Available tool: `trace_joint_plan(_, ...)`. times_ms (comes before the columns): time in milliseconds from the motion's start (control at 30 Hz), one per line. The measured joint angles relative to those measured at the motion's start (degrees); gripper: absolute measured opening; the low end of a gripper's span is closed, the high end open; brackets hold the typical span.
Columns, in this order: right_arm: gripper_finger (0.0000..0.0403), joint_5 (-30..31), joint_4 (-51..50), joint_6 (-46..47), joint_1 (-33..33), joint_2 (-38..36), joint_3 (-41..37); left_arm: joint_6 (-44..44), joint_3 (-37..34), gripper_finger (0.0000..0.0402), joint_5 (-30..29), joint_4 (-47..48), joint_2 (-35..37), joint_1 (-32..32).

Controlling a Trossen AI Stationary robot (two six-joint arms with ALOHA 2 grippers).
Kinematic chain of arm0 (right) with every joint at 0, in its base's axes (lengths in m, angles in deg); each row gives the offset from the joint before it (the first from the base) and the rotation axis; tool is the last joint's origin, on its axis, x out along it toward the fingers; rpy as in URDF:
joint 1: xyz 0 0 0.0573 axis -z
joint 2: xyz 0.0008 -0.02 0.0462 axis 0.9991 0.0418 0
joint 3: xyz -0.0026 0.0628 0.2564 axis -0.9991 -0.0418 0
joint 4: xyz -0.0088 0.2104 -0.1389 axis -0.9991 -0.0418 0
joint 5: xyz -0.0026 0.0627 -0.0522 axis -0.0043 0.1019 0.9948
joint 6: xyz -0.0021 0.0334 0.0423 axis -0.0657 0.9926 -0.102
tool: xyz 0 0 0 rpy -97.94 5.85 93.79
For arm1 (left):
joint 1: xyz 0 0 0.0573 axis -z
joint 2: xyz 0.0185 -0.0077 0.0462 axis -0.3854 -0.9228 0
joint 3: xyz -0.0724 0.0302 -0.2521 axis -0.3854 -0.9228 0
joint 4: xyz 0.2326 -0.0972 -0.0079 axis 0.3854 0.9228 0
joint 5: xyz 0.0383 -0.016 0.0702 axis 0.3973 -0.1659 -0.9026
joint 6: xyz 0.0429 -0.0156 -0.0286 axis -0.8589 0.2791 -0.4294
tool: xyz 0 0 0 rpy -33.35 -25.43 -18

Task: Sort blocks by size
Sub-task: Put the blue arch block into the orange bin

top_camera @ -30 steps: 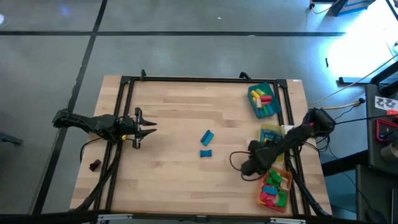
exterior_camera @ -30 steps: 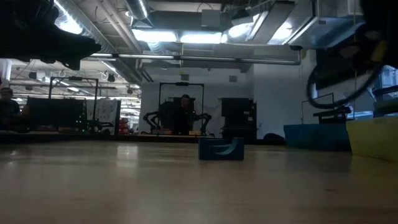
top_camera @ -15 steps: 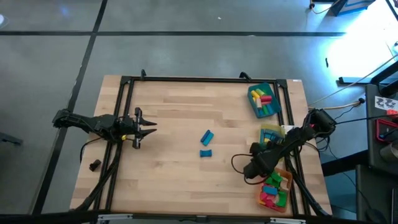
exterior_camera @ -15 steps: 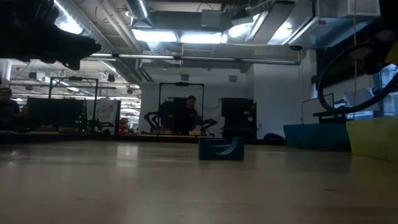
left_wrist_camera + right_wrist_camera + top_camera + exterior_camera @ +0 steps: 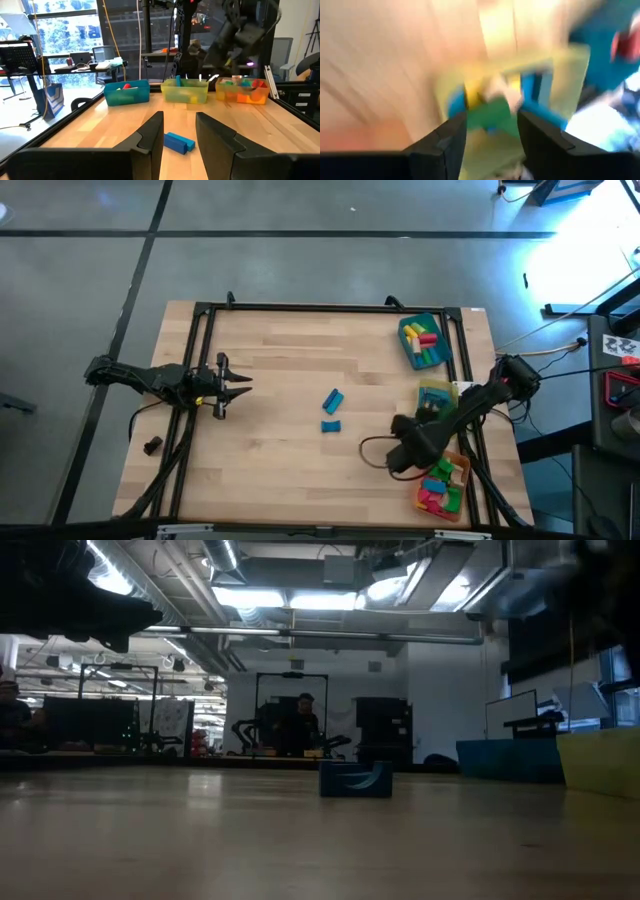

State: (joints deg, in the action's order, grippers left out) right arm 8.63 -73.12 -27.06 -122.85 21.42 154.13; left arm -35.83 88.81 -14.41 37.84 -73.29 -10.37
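Observation:
Two blue blocks (image 5: pixel 332 400) (image 5: pixel 330 426) lie flat on the wooden table near its middle; the low view shows a blue block (image 5: pixel 356 780) edge-on. More blocks fill the teal tray (image 5: pixel 405 352), the yellow tray (image 5: pixel 424 393) and the orange tray (image 5: pixel 464 475) at the right edge. My right gripper (image 5: pixel 398 458) hangs tilted downward above the table, left of the orange tray and just in front of the yellow one. Its wrist view is blurred and shows the fingers (image 5: pixel 490 127) apart with nothing between them. My left gripper (image 5: pixel 240 388) waits open at the left, pointing level at a blue block (image 5: pixel 179 142).
A black metal frame (image 5: pixel 300 308) runs around the table top. A small dark lump (image 5: pixel 152 445) lies near the left edge. A loop of cable (image 5: pixel 372 452) hangs beside my right gripper. Bare wood stretches between the blue blocks and my left gripper.
My right gripper has risen and drifted slightly toward the table's near-left. In the low view its dark shape and cable have climbed almost out of the picture. The blocks on the table have stayed where they were.

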Motion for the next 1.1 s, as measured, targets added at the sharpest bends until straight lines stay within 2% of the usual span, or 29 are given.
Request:
trace_joint_plan(100,0.0179,5.90,6.15,-3.97,0.00,0.00,4.14,0.00,0.00,0.0100,0.00,0.00,0.00,0.00)
trace_joint_plan(167,0.0179,7.98,13.82,-9.09,0.31,-0.02,5.46,0.00,0.00,0.0100,-0.01,0.01,0.00,0.00)
trace_joint_plan(333,0.0179,0.91,39.48,-23.43,3.44,0.00,4.04,0.00,0.00,0.0100,0.01,0.00,0.00,0.00)
trace_joint_plan(433,0.0179,-0.81,49.69,-29.35,6.29,0.02,3.45,0.00,0.00,0.0100,0.00,0.00,0.00,0.00)
trace_joint_plan(600,0.0179,-0.52,55.39,-35.87,10.77,0.25,3.39,0.00,0.00,0.0100,0.01,0.00,0.00,0.00)
trace_joint_plan(800,0.0179,-0.54,61.69,-40.76,15.05,4.62,3.34,0.00,0.00,0.0100,0.00,0.00,0.07,0.00)
trace_joint_plan(1100,0.0179,-0.58,63.50,-44.38,19.40,11.29,3.34,0.00,0.00,0.0100,0.00,0.00,0.04,0.00)
